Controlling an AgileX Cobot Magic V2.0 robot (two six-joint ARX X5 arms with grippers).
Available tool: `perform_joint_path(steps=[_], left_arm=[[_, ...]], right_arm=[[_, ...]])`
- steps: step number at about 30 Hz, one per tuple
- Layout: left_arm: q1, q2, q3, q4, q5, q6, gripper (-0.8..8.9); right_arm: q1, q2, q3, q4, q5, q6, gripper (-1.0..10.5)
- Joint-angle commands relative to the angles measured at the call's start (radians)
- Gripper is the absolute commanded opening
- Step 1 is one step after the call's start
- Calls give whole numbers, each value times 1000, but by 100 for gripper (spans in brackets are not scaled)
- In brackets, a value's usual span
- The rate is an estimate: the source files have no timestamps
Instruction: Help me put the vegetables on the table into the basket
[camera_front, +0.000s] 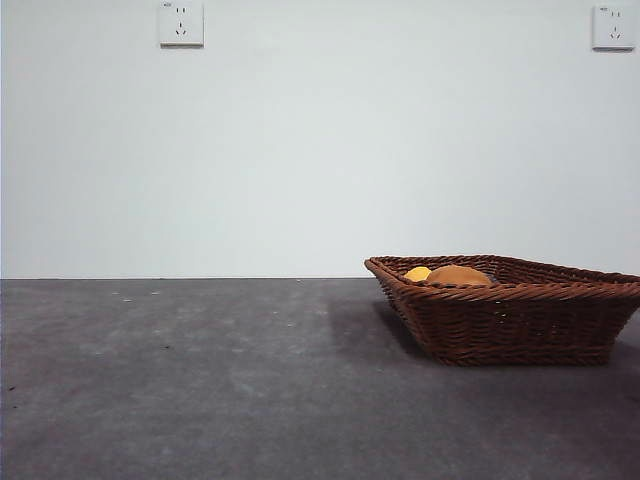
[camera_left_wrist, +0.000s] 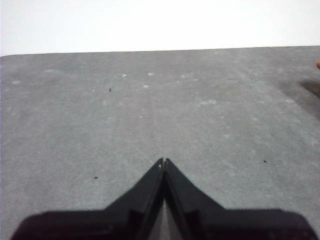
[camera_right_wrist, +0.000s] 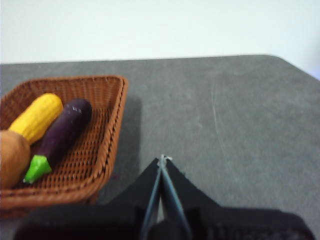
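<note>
Not much left to spoil here, but a few ways to make a mess. Could bump the basket (camera_right_wrist: 118, 100) with the right gripper (camera_right_wrist: 162, 159), hanging low over the table (camera_right_wrist: 225, 115) near the basket's side. One careless swing that way might push the basket along or tip it up. Might also knock a vegetable back out, thanks to the shallow sides and the big lumpy potato (camera_right_wrist: 9, 155) poking up above the rim in the front view. Safer to go up and away first, not sideways. Right gripper: jaws pressed together, nothing between them. Left gripper (camera_left_wrist: 163, 161): same story, shut tight and holding nothing, over bare table and well apart from the basket. Inside the basket: all three vegetables. Potato at one end, touching the yellow corn cob (camera_right_wrist: 37, 117). Dark purple eggplant (camera_right_wrist: 62, 132) right beside the corn, lying the same way, with its green stem end toward the potato. From the front, only the tops of the potato and the corn peeking over the rim; just a dark bit of the eggplant there, the rest hidden behind the woven wall. No vegetables to be seen out on the table in any view, so probably all done, with nothing left to pick up.
</note>
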Motion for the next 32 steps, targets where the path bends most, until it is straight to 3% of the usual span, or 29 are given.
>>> perform_joint_path(steps=[1,32], left_arm=[[3,-1,-11,5,0,-5,-3],[3,-1,-10,5,0,-5,-3]], right_arm=[[-1,-3,-13,-24,0,-4,0],[-1,-3,-13,-22,4,-3,0]])
